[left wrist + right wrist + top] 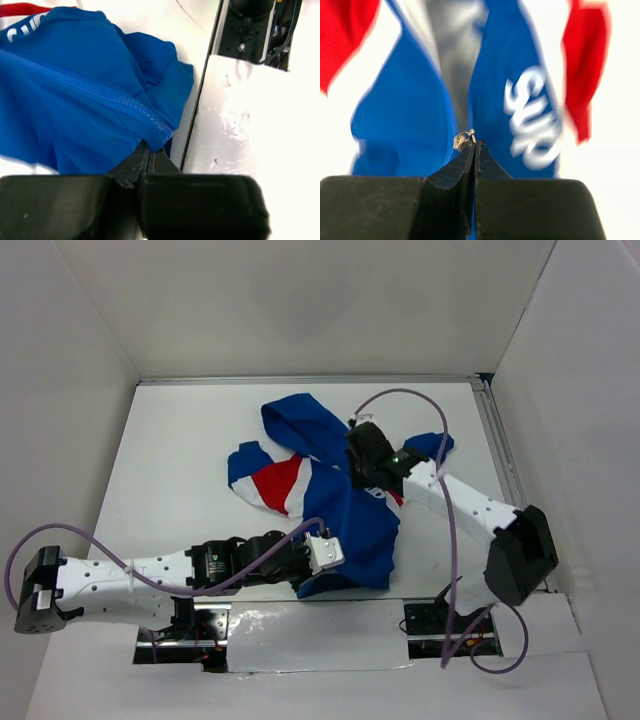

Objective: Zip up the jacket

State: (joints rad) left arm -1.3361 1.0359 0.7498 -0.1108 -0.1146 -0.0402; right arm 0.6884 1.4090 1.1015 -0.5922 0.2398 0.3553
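So the small royal-blue hooded fabric jacket [350,530] with the red and white chest panels is lying front up in the middle of the white desk [180,460], hood pointing at the far wall.

The left hand [325,552] is sitting at the near hem with its fingers pressed together, pinching the bottom end of the blue plastic-toothed zipper [100,92]. The stretch showing in its wrist view is looking closed. The right hand [362,468] is working up at the chest, fingers squeezed together too, and it seems to be nipping the small silvery metal zipper pull [464,139] right at the tips. Above that the front panels are gaping, with pale lining showing beside the white chest lettering [535,117].

Handling-wise, I'm guessing this thing is going to be light, thin and floppy, bunching and sliding on the smooth desk unless the hem is being held taut. The best grab spots are the zipper's bottom end and the pull tab. The tab is looking tiny and slick, so it's probably slipping out easily.

Counting up: one jacket, one zipper, one zipper pull, two hands.
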